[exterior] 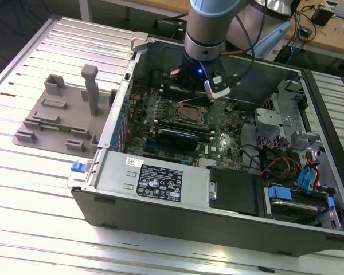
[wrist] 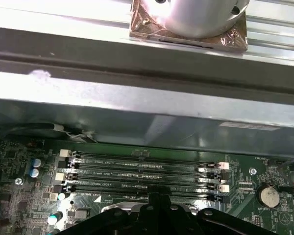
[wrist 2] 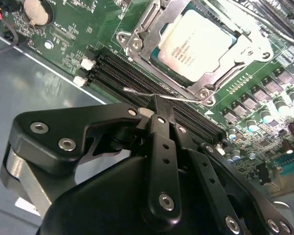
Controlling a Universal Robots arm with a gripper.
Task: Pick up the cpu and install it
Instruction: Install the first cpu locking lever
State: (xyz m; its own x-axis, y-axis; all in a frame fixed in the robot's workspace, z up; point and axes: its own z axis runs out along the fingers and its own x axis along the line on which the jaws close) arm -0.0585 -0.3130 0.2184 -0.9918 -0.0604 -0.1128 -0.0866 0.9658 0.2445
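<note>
The cpu [wrist 2: 198, 41] lies flat inside the metal-framed socket [wrist 2: 137, 46] on the green motherboard; in the exterior view the cpu [exterior: 186, 113] sits mid-board in the open computer case. My gripper [wrist 2: 156, 104] hangs just beside the socket, over the black memory slots [wrist 2: 122, 73], its black fingers pressed together with nothing between them. A thin wire socket lever [wrist 2: 186, 99] runs right past the fingertips; I cannot tell whether they touch it. In the first wrist view the gripper [wrist: 157, 198] points down at the memory slots [wrist: 147, 171]. The gripper [exterior: 189, 85] is below the arm's wrist.
The case wall [wrist: 137, 98] rises close behind the memory slots. A coin battery [wrist: 269, 196] sits near them. The power supply [exterior: 155, 177] and drive cage [exterior: 292, 114] with cables fill the case's near side and the exterior view's right. A grey fixture tray [exterior: 57, 114] lies outside on the exterior view's left.
</note>
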